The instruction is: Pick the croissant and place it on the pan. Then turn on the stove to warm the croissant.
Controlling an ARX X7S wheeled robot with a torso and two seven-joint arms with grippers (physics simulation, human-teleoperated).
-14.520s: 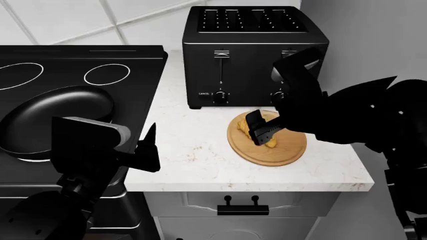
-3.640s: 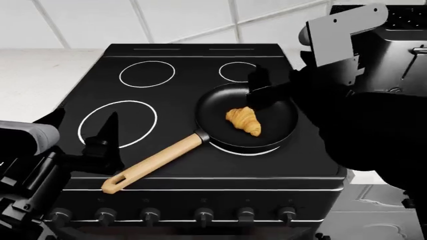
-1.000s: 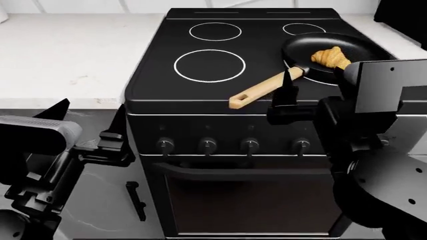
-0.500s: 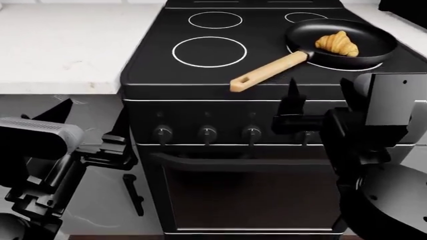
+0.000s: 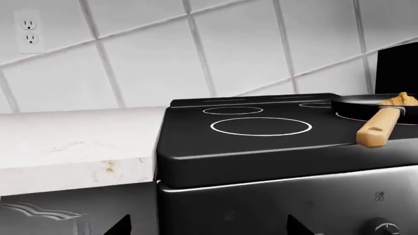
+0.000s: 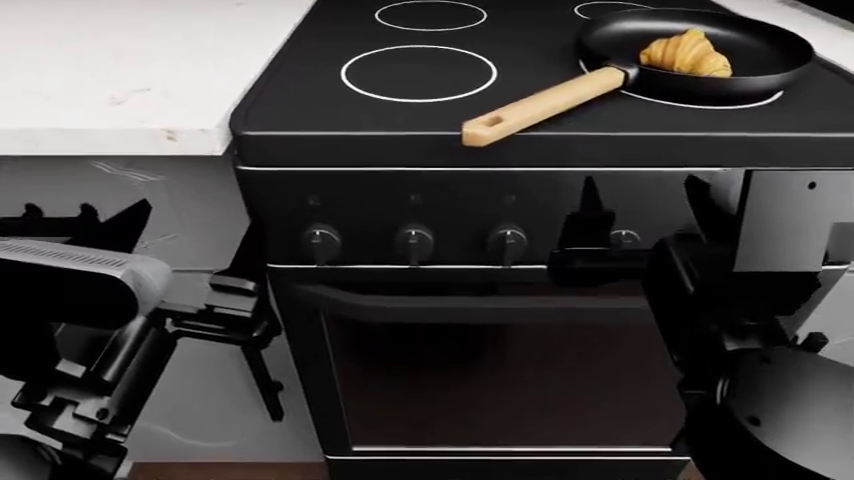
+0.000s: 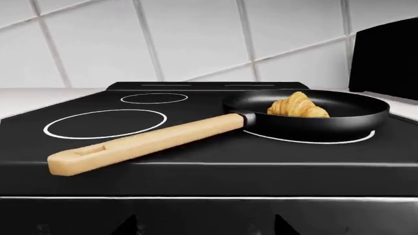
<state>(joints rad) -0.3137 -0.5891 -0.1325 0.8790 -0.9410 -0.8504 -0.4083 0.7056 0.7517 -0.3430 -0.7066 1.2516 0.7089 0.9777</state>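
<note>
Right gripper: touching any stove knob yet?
Cannot tell. In the head view the right gripper overlaps the knob row of the stove around one knob, but depth is unclear. The right wrist view shows no knob.

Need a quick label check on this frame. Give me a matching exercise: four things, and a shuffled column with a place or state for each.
Things:
1. croissant
2. pan
3. right tool
4. left tool

Places or states:
A. open, in front of the stove knob row
B. lying inside the pan
C. on a white-ringed burner, wooden handle toward the stove's front
D. open, low beside the stove, in front of the cabinet

Pairs: 1-B, 2-C, 3-A, 4-D
</note>
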